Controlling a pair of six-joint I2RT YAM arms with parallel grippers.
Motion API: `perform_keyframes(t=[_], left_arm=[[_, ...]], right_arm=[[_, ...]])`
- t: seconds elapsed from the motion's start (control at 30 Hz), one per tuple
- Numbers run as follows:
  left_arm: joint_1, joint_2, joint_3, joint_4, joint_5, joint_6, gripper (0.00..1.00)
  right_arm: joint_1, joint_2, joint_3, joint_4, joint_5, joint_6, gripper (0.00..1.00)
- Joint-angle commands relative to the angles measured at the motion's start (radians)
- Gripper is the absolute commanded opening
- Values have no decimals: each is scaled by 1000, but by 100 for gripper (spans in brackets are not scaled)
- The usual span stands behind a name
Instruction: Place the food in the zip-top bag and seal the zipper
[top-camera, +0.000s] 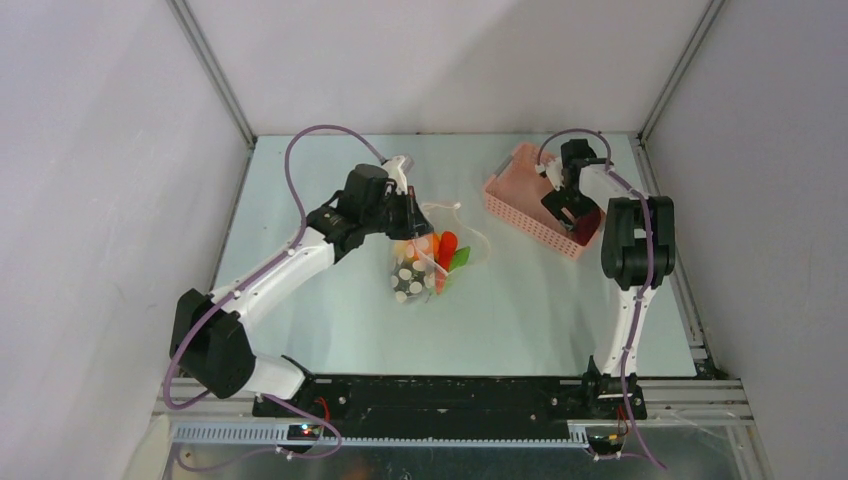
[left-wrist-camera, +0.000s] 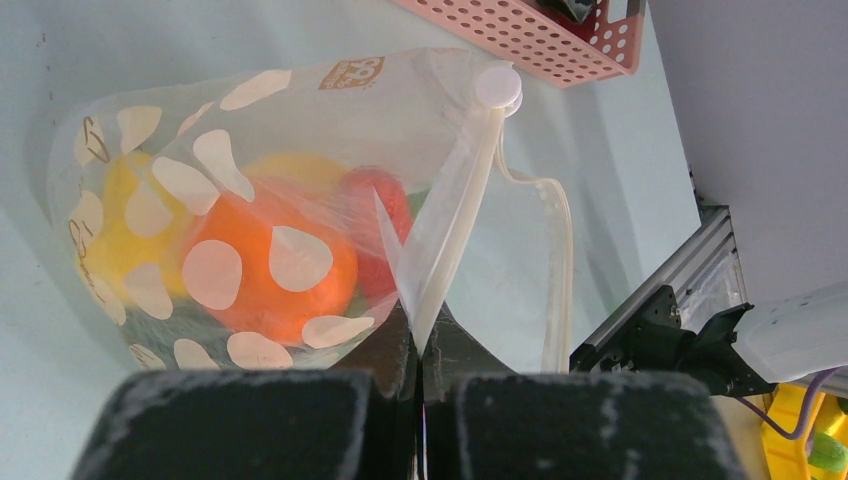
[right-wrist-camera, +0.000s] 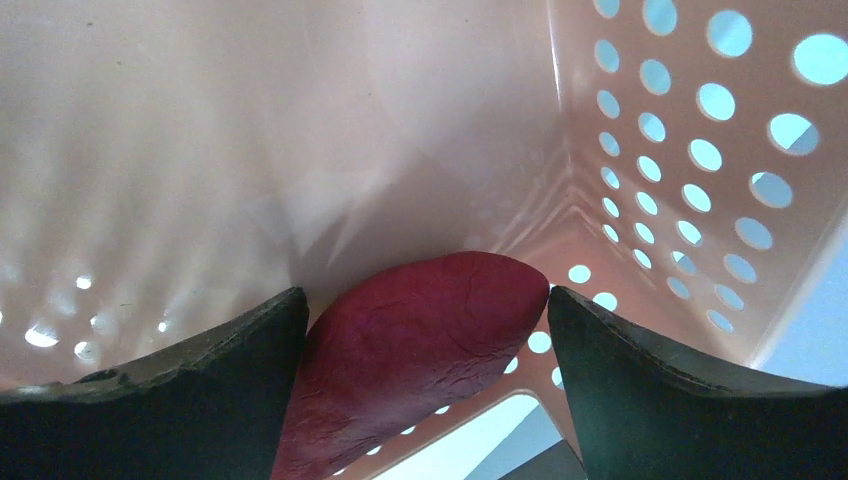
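The clear dotted zip-top bag (top-camera: 412, 280) lies mid-table, and it fills the left wrist view (left-wrist-camera: 300, 100). Inside it are an orange food piece (left-wrist-camera: 250, 300), a yellow one (left-wrist-camera: 120, 240) and a red one (left-wrist-camera: 375, 200); a green piece (top-camera: 460, 260) shows at the mouth. My left gripper (left-wrist-camera: 420, 335) is shut on the pale zipper strip (left-wrist-camera: 455, 215) at the bag's mouth, below its round white slider (left-wrist-camera: 498, 87). My right gripper (right-wrist-camera: 425, 292) is down inside the pink basket (top-camera: 520, 210), open, with a finger on each side of a dark red food piece (right-wrist-camera: 400, 350).
The pink lattice basket stands at the back right, and its wall (right-wrist-camera: 690, 180) rises close round my right fingers. The second zipper strip (left-wrist-camera: 560, 260) loops loose on the table. The metal frame rail (left-wrist-camera: 690, 270) runs along the table's front edge.
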Motion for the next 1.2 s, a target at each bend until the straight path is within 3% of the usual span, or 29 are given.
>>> perform_keyframes(t=[0.0, 0.27, 0.53, 0.67, 0.83, 1.03, 1.17], left_arm=[[-4, -7, 34, 11, -12, 25, 0], [-3, -7, 37, 4, -15, 22, 0], [-2, -10, 38, 7, -18, 22, 0], [-4, -10, 37, 8, -20, 21, 0], [-3, -10, 37, 11, -16, 23, 0], [-4, -11, 36, 10, -16, 27, 0], [-4, -12, 35, 11, -15, 27, 0]], right_arm=[[-10, 29, 8, 6, -7, -4, 92], [-27, 26, 29, -22, -39, 34, 66], [-22, -72, 30, 26, -78, 65, 25], [-4, -111, 31, 30, -59, 54, 13], [7, -130, 34, 10, -11, 31, 17], [11, -171, 17, 35, -38, 51, 5], [24, -220, 17, 60, -77, 76, 3]])
